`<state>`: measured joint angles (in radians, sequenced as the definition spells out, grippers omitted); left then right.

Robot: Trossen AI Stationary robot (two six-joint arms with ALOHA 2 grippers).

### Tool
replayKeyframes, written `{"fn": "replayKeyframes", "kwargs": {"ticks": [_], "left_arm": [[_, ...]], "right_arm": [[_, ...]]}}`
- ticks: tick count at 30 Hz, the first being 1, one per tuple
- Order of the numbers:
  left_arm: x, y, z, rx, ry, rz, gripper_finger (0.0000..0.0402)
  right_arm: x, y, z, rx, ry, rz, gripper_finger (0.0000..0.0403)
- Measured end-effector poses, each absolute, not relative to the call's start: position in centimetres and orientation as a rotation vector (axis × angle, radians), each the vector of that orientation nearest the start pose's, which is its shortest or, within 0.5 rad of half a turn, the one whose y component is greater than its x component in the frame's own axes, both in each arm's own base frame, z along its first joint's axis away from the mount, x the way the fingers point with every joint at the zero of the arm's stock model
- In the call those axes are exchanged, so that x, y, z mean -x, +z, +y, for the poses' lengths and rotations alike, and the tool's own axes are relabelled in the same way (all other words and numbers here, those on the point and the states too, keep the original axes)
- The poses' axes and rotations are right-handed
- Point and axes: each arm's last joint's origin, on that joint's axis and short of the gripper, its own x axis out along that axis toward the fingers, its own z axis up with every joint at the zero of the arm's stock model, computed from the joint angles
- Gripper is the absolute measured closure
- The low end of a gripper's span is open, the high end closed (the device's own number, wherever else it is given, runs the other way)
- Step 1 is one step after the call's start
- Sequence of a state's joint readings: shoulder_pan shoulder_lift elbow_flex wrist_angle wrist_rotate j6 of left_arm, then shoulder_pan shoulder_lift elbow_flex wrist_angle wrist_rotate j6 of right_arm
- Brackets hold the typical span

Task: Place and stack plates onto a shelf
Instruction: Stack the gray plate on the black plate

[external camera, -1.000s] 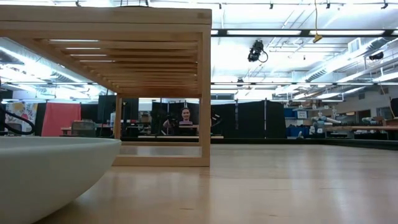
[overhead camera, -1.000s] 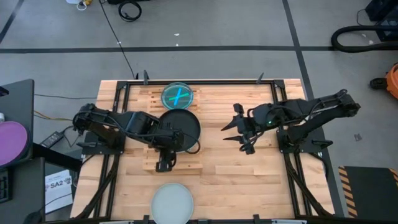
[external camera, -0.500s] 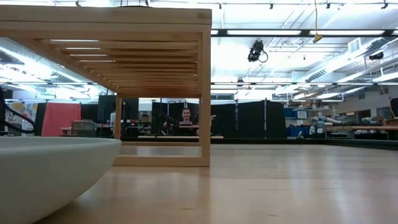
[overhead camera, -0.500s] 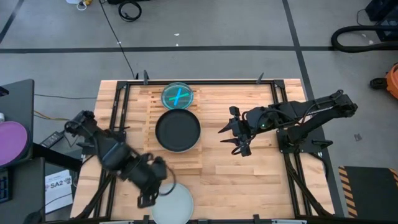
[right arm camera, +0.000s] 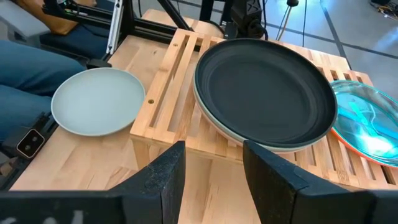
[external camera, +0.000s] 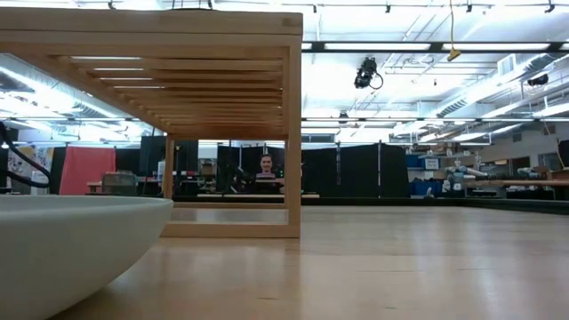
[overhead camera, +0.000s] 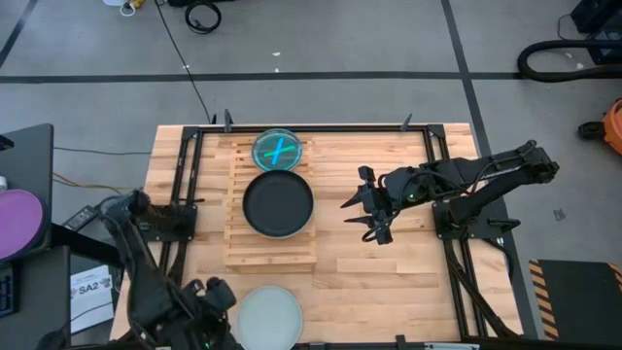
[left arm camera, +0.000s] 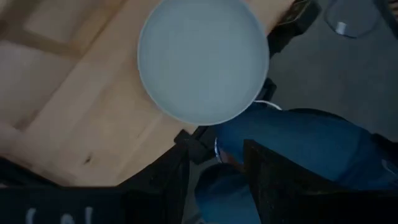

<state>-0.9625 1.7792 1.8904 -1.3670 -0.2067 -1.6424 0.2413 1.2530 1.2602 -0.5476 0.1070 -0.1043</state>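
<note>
The light-wood shelf [overhead camera: 269,245] stands mid-table; in the low view its slats [external camera: 178,107] fill the upper left. A dark plate [overhead camera: 278,204] [right arm camera: 264,93] lies on its top over a pale rim [right arm camera: 249,142]. The translucent blue plate [overhead camera: 278,150] [right arm camera: 364,118] rests at its far end. A pale mint plate [overhead camera: 270,316] [left arm camera: 203,59] [right arm camera: 98,101] [external camera: 71,240] sits flat on the table by the near edge. My left gripper [overhead camera: 212,303] [left arm camera: 217,180] is open, raised at the near edge just left of that plate. My right gripper [overhead camera: 364,216] [right arm camera: 214,177] is open, right of the shelf, facing it.
A person in blue jeans [left arm camera: 298,143] [right arm camera: 37,56] sits at the near edge, close to the pale plate. Black frame rails [overhead camera: 180,209] run along both table sides. Bare planks [overhead camera: 379,282] lie right of and in front of the shelf. A purple disc [overhead camera: 19,219] lies off the table.
My left arm has swung away from the shelf top, toward the near edge, and ended beside the pale mint plate at the near-left. The dark plate has stayed on the shelf. My right gripper has barely shifted.
</note>
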Motion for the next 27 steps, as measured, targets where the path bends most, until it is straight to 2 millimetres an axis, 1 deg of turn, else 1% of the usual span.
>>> {"fn": "replayKeyframes", "kwargs": {"ticks": [5,9,12,16,18,21,24,27], "left_arm": [[-20.6,33.0,-29.7,0.709,0.427,1.238,0.0246],[-21.1,31.0,-30.8,0.681,0.459,1.315,0.0246],[-21.5,29.6,-31.4,0.652,0.486,1.334,0.0246],[-21.7,28.4,-31.7,0.577,0.512,1.356,0.0246],[-21.7,28.1,-31.6,0.518,0.511,1.373,0.0246],[-21.6,28.1,-30.8,0.429,0.531,1.402,0.0246],[-21.2,28.5,-29.9,0.337,0.551,1.433,0.0246],[-20.8,28.6,-29.5,0.329,0.501,1.44,0.0246]], "right_arm": [[-25.8,36.6,6.0,0.195,0.159,0.526,0.0237],[-25.8,36.6,6.0,0.195,0.163,0.526,0.0237],[-25.8,36.6,6.0,0.196,0.163,0.526,0.0237],[-25.8,36.6,6.0,0.196,0.163,0.526,0.0237],[-25.8,36.6,6.0,0.197,0.163,0.526,0.0237],[-25.8,36.6,6.0,0.197,0.163,0.526,0.0237],[-25.8,36.6,6.0,0.197,0.164,0.525,0.0237],[-25.8,36.6,6.0,0.197,0.163,0.525,0.0237]]}}
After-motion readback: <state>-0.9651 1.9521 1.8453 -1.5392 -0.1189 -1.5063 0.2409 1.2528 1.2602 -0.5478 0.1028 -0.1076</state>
